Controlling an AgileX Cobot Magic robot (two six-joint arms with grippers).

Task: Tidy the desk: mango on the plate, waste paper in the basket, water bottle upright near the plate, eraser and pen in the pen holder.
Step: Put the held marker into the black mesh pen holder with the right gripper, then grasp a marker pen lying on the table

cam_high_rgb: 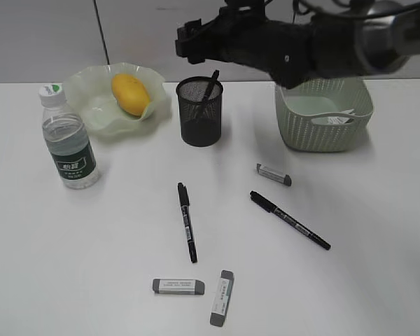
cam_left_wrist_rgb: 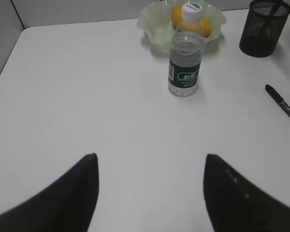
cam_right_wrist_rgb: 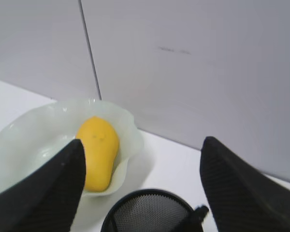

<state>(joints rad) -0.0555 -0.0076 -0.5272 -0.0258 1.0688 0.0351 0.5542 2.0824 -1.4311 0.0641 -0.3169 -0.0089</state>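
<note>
Right wrist view: right gripper (cam_right_wrist_rgb: 140, 193), jaws spread and empty, hangs directly above the pen holder (cam_high_rgb: 199, 110), a pen (cam_high_rgb: 211, 84) apparently inside; the bowl with the mango and the wall are visible beyond the jaws.

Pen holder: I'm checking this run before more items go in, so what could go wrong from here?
The right gripper hangs open just above the pen holder, so a low sweep could tip it. The pen inside leans over the rim and might catch. Two pens and three erasers lie close together, so a grasp may nudge a neighbour.
</note>
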